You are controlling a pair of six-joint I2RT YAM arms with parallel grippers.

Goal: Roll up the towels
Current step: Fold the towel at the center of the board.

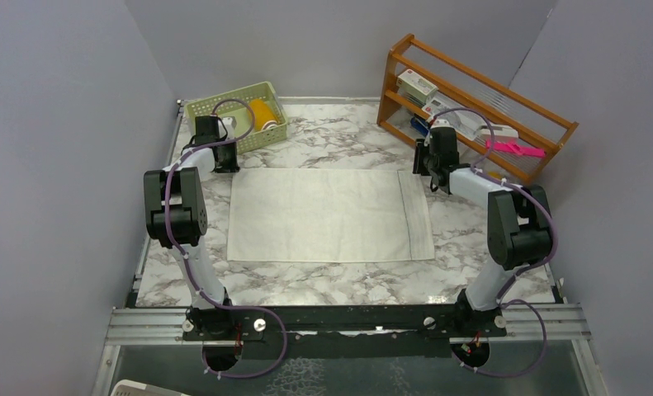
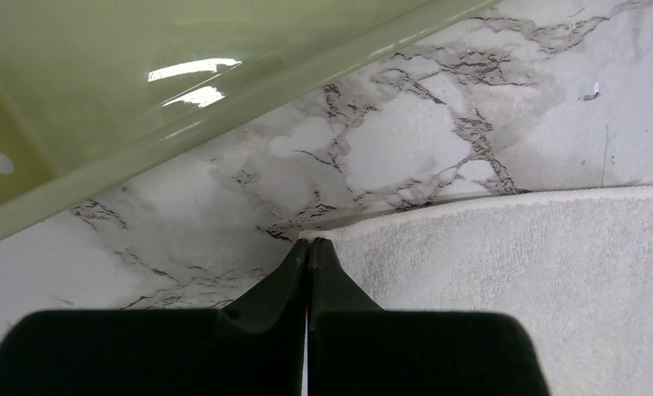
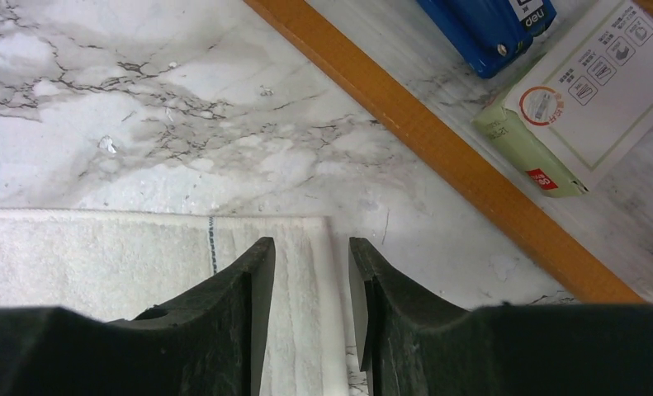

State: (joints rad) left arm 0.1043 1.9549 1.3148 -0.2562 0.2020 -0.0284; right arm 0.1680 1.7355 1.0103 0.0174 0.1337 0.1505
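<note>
The white towel (image 1: 323,214) lies flat in the middle of the top view. My left gripper (image 2: 309,245) is pressed together at its upper left corner. My right gripper (image 3: 310,247) is apart over the upper right corner. If one side slips, the roll could go crooked.

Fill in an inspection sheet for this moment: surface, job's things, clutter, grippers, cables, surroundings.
Surface: white marble-pattern table.
Job's things: cream towel spread flat, not rolled; yellow roll in the green basket, possibly the second towel.
Clutter: wooden rack at far right with boxes and a pink item.
Grippers: left gripper shut at the towel's far left corner; right gripper open, straddling the far right corner.
Cables: purple cables along both arms, off the towel.
Surroundings: grey walls on three sides.
</note>
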